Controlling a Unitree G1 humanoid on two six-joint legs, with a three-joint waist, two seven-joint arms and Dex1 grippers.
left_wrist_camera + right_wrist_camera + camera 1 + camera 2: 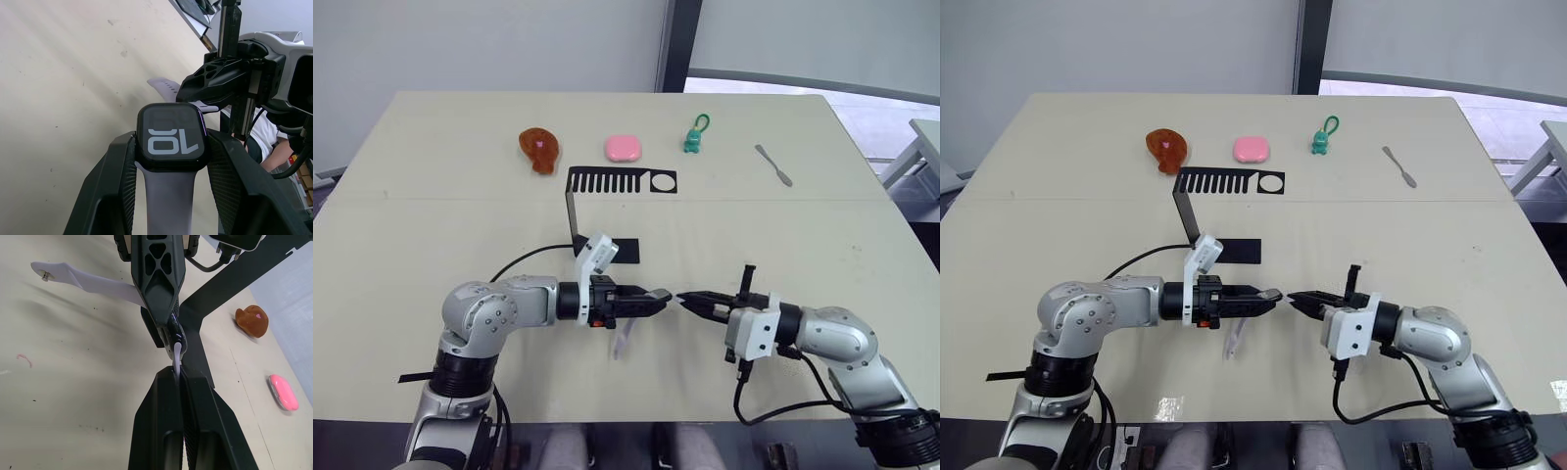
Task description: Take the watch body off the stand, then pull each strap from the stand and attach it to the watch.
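Grippers meet above the beige tabletop [431, 225]: the left gripper [168, 161] clamps the small black rounded-square watch body [170, 138] with one pale lavender strap [166, 200] attached, while the right gripper [180, 374] pinches the second pale strap [177, 352] at the case, the slotted black metal stand [607, 196] behind.

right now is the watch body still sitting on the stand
No, the watch body is clamped in the left end effector, well in front of the stand.
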